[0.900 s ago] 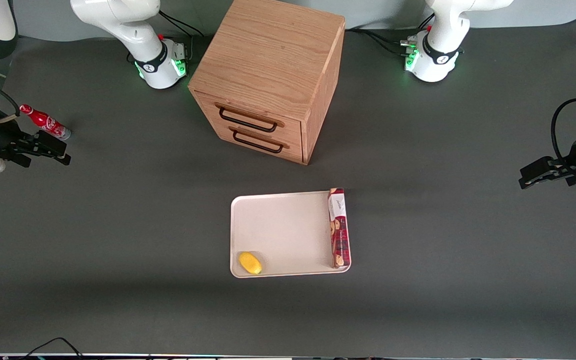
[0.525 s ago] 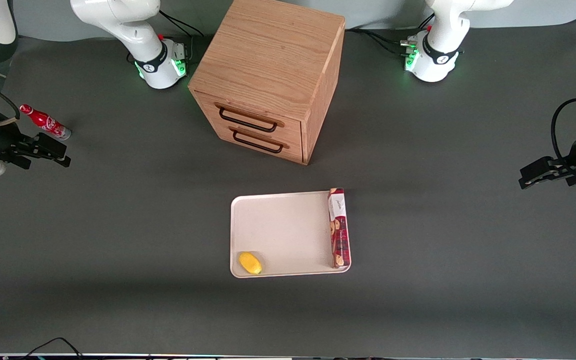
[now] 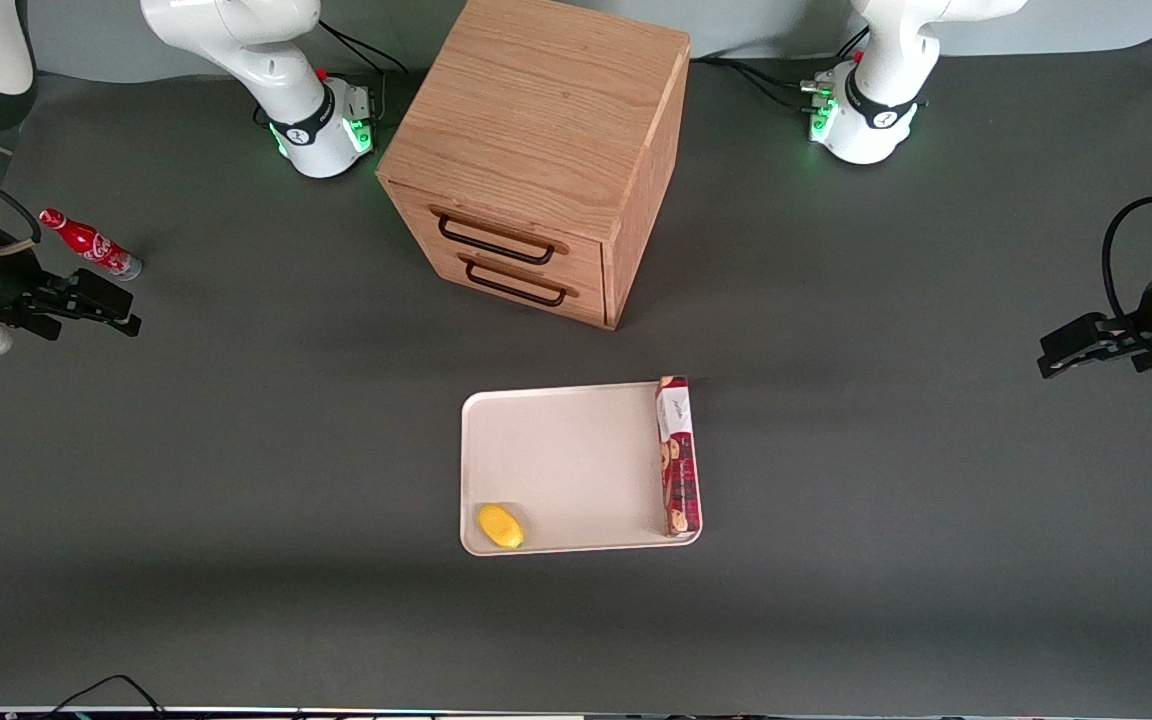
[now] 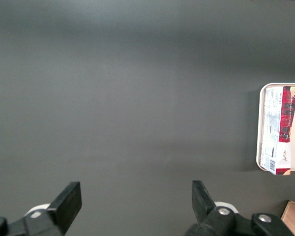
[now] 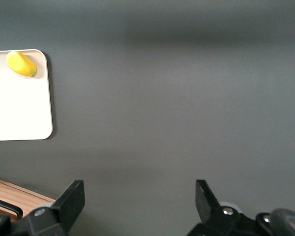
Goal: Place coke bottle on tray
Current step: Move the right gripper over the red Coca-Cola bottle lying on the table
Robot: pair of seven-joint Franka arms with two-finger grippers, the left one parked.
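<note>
Nothing is done yet: the coke bottle (image 3: 89,243) lies on the table (image 3: 236,450), well apart from the tray (image 3: 566,465). Near the bottle, the gripper (image 3: 106,310) hangs open and empty.

Matt dark table (image 3: 236,450), grained wooden cabinet (image 3: 536,110), smooth off-white tray (image 3: 556,460).

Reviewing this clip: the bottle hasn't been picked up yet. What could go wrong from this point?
1. The coke bottle lies on its side, apart from the open gripper; being round, it might roll away if a finger nudges it.
2. The tray already holds a cookie box along one edge and a lemon in a corner; a careless placement could knock either, so the bare middle seems safer.
</note>
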